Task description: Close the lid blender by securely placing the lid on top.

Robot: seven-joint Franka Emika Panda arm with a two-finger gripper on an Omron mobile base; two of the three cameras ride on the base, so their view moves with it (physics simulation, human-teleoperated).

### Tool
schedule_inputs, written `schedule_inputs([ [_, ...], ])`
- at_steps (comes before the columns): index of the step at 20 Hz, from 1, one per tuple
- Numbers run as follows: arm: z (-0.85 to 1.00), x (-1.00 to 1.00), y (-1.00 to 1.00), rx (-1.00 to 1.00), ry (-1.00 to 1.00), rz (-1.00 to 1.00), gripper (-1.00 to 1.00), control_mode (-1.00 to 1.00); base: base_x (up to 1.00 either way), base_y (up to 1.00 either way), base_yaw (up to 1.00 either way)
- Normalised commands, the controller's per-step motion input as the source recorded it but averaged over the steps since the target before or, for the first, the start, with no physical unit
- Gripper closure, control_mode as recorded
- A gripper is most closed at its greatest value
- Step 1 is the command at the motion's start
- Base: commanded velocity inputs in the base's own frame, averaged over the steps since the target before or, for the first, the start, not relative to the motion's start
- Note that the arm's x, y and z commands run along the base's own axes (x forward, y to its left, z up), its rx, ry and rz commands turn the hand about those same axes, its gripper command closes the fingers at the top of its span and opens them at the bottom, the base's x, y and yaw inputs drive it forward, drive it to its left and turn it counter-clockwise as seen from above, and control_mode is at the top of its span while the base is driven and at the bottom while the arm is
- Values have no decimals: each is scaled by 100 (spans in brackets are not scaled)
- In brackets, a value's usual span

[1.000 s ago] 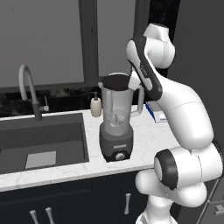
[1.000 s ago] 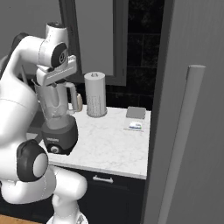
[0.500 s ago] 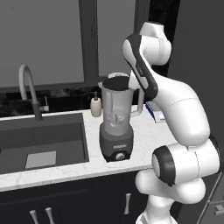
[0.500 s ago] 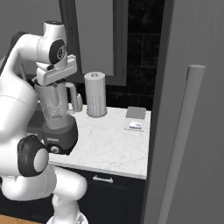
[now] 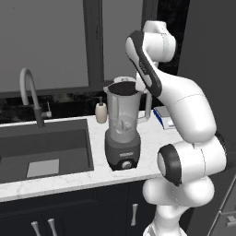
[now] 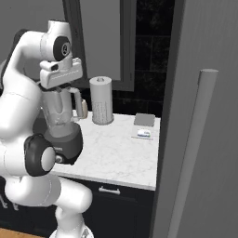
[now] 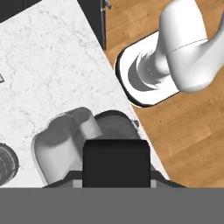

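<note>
While the arm reaches over from the right, its claw point(image 6: 59, 86) hangs directly above the single blender point(image 5: 123, 125), which stands on the white marble counter point(image 5: 69, 177) just right of the sink point(image 5: 44, 147). The one lid point(image 5: 124, 87) shows as a dark disc at the jar's rim, right under the claw; whether it is fully seated I cannot tell. Whether the claw is spread or pinching the lid I cannot tell either, since the hand hides its tips. In the hand view, one black block sits at the bottom over the jar, with the blender's handle point(image 7: 65, 131) curving off to the left. One curved faucet point(image 5: 28, 94) rises at the far left behind the sink. One small beige soap bottle point(image 5: 101, 112) stands just left of the jar, toward the far wall. One paper towel roll point(image 6: 101, 100) stands upright farther right, and beyond it lies one kitchen scale with a grey plate and a white and blue body.
</note>
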Motion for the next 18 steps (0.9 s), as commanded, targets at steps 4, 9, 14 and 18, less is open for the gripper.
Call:
schedule_inputs([
  [4,-15,-9,0,-5,10,-14,-100,-100,0,0,0],
  [9,-14,-27,0,-2,5,-13,-100,-100,0,0,0],
  [14,-3,-45,-10,0,0,-17,-100,-100,0,0,0],
  [18,-3,-41,-26,0,-3,-21,-100,-100,0,0,0],
])
